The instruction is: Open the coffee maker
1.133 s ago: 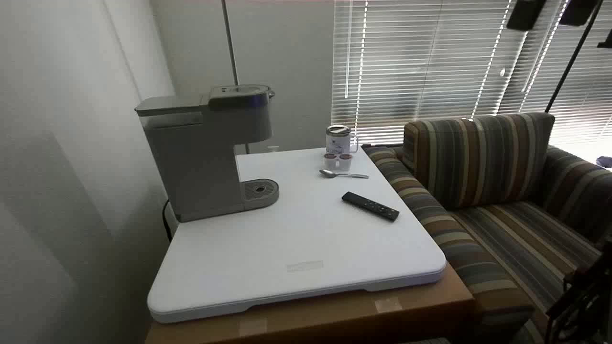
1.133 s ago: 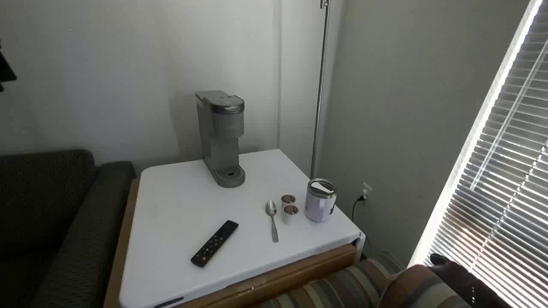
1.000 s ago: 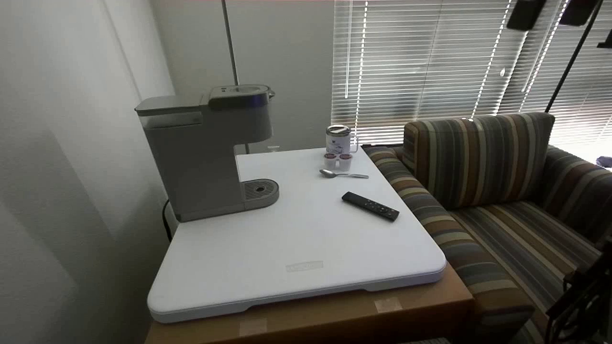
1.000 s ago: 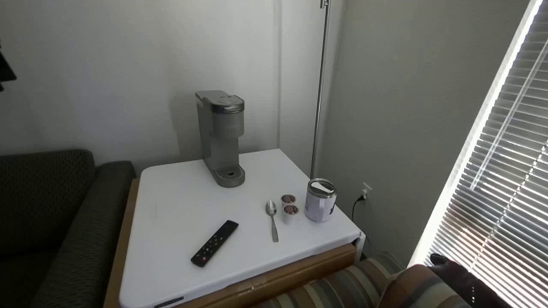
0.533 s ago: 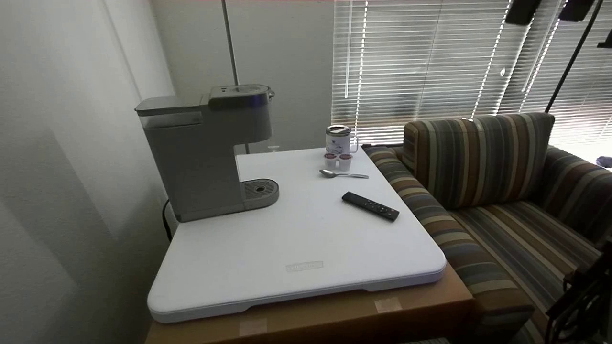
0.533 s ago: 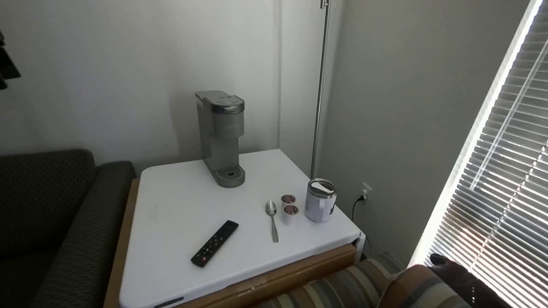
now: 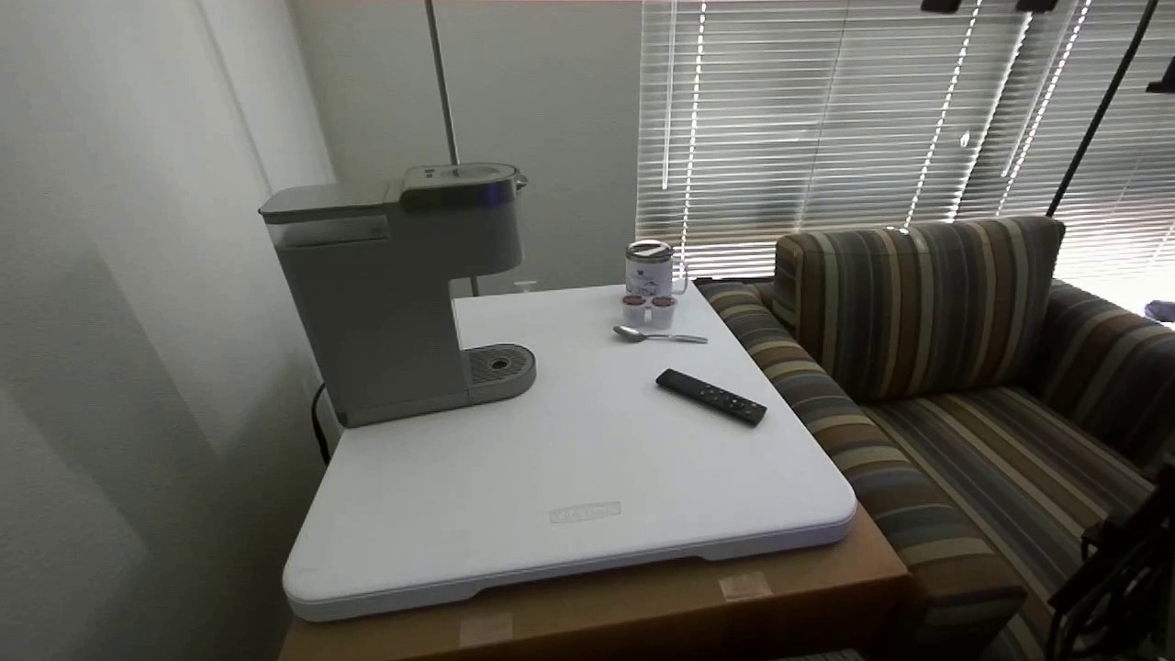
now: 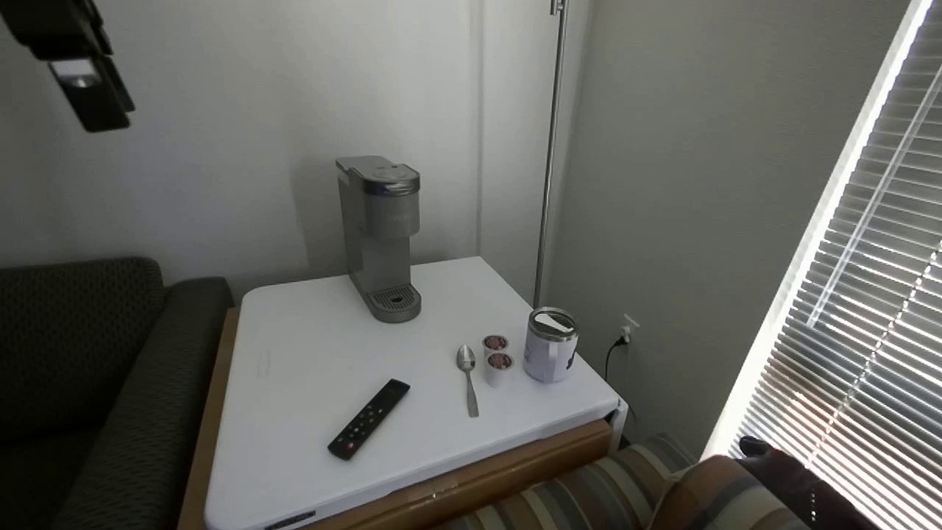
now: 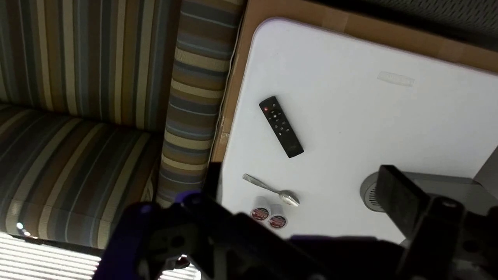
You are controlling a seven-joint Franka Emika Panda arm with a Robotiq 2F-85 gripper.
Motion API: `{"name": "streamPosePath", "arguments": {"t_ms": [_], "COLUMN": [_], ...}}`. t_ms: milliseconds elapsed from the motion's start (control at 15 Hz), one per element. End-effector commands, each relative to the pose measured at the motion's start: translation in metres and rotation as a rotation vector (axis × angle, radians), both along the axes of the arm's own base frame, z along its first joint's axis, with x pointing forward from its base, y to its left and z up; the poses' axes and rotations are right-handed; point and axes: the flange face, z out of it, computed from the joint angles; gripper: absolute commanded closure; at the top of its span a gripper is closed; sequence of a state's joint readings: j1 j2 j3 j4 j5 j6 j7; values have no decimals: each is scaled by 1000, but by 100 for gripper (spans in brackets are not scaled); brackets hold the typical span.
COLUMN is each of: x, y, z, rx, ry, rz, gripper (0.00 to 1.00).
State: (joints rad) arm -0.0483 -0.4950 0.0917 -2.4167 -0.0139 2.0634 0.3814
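the gripper [image 9: 303,183] hangs above table height, its fingers [image 9: 402,202] spread wide with nothing held, perhaps to come at the tall coffee maker [image 7: 395,303] from above. that stands on the table [image 7: 569,459], well apart from the fingers; in the wrist view one finger partly hides it. its lid [image 7: 464,173] is down, the front lip [image 7: 521,181] facing away from the wall [image 8: 221,162], which should leave the fingers room to pry upward. the remote [image 9: 281,127], spoon [image 9: 288,197] and pods [image 9: 277,221] lie below the fingers; pods and mug [image 8: 550,350] are probably grouped for brewing.
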Motion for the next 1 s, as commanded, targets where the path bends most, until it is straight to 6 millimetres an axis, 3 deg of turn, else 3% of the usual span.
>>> {"name": "streamPosePath", "arguments": {"t_ms": [0, 200, 600, 800, 867, 933], "x": [5, 16, 75, 103, 78, 88], "y": [-3, -5, 0, 0, 3, 3], "z": [0, -5, -8, -11, -6, -8], "rx": [2, 20, 15, 21, 3, 4], "ry": [6, 14, -76, -49, -69, -65], "rz": [-1, 9, 285, 329, 296, 305], "gripper": [0, 0, 0, 0, 0, 0]}}
